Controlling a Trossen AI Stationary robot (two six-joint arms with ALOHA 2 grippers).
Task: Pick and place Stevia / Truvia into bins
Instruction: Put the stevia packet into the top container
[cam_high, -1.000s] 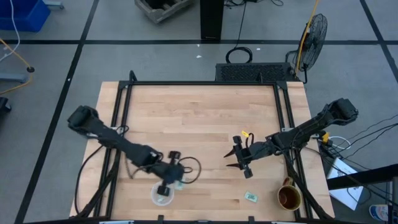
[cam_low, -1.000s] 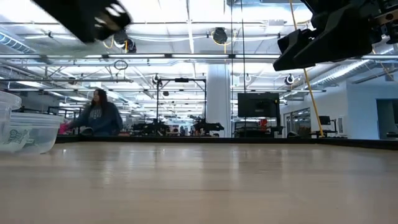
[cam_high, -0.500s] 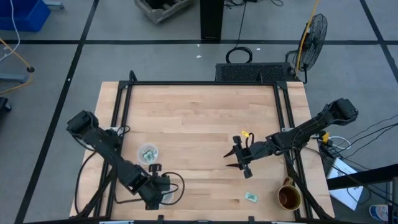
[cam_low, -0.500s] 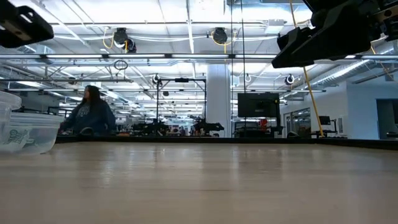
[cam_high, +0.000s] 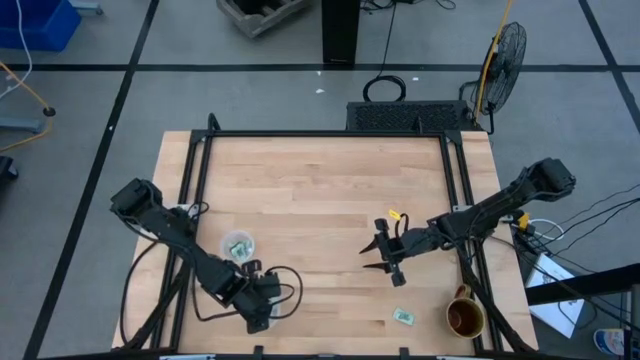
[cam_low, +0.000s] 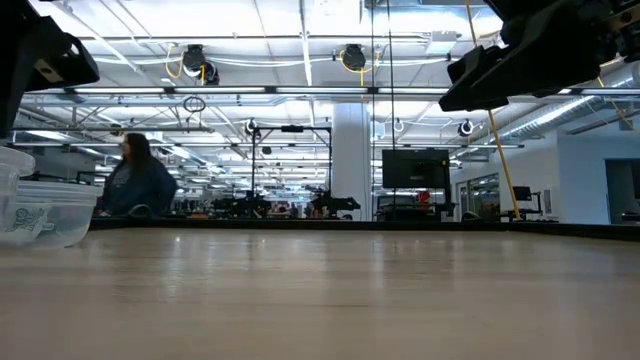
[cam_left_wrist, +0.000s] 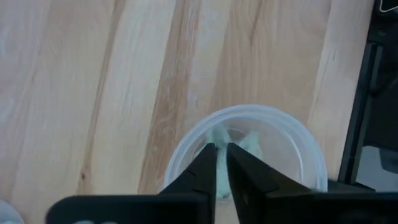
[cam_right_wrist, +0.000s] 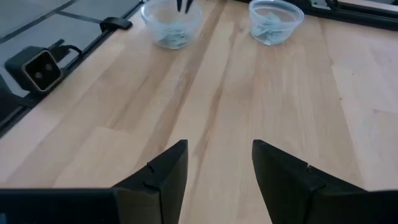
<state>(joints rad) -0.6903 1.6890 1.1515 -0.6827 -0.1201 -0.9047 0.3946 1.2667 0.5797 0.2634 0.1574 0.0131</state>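
Two clear cups stand near the table's near left corner. The far cup holds pale green sachets. The near cup also holds sachets. My left gripper is directly above the near cup, pointing down, with its fingers shut and no sachet showing between them. The right wrist view shows its tips over that cup. One sachet lies flat on the table at the near right. My right gripper is open and empty, above the table right of centre.
A brown mug stands at the near right corner, right of the loose sachet. A black frame rail runs close beside the near cup. In the low view a cup shows at the left, and a person is in the room behind.
My left arm has swung toward the table's near left corner, uncovering the far cup. Its gripper is still at the near cup. My right arm has kept still. The person in the background has walked left.
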